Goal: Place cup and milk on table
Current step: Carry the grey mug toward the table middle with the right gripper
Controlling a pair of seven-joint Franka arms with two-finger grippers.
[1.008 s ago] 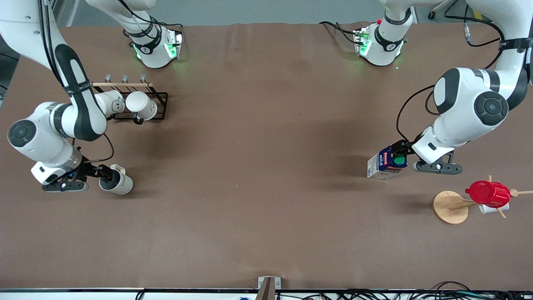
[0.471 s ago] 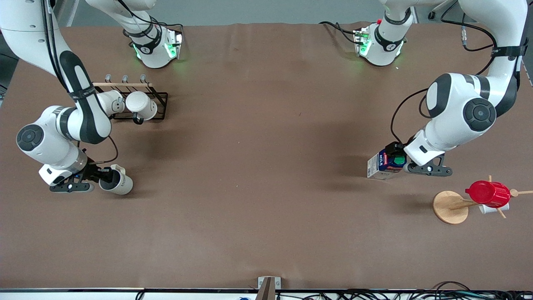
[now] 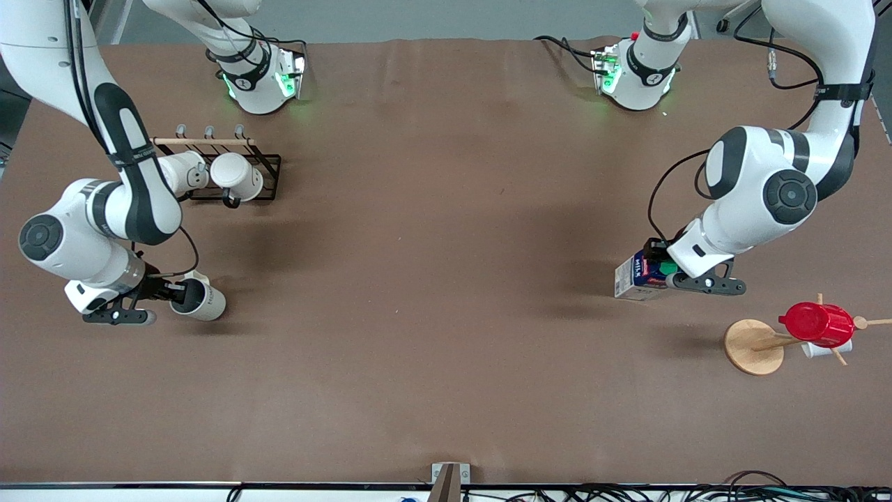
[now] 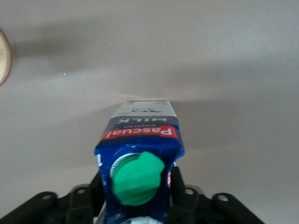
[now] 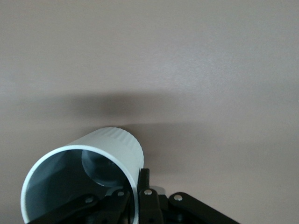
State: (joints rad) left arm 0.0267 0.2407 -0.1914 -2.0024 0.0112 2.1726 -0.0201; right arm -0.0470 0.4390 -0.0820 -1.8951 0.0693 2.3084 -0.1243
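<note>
Cream cup (image 3: pixel 201 300) pinched at its rim by the right gripper (image 3: pixel 167 291), one finger (image 5: pixel 143 184) outside the wall and the other inside, mouth tipped toward the gripper, dark inside showing in the right wrist view (image 5: pixel 79 179). Held low over the brown table (image 3: pixel 432 279); cannot tell whether its base touches. Nearer the front camera than the black rack (image 3: pixel 230 174), which carries two white mugs (image 3: pixel 237 176).

Blue and white milk (image 3: pixel 641 275) being closed on near its gable top by the left gripper (image 3: pixel 662 268), a finger (image 4: pixel 176 184) on each side of the carton, green cap (image 4: pixel 138 178) facing the wrist camera. Carton upright, lower end on the table. Well apart from the rack, at the left arm's end of the table, and nearer the front camera than it.

Wooden stand (image 3: pixel 756 346) with a red cup (image 3: pixel 817 323) hung on a peg, likewise at the left arm's end, nearer the front camera than the rack.
</note>
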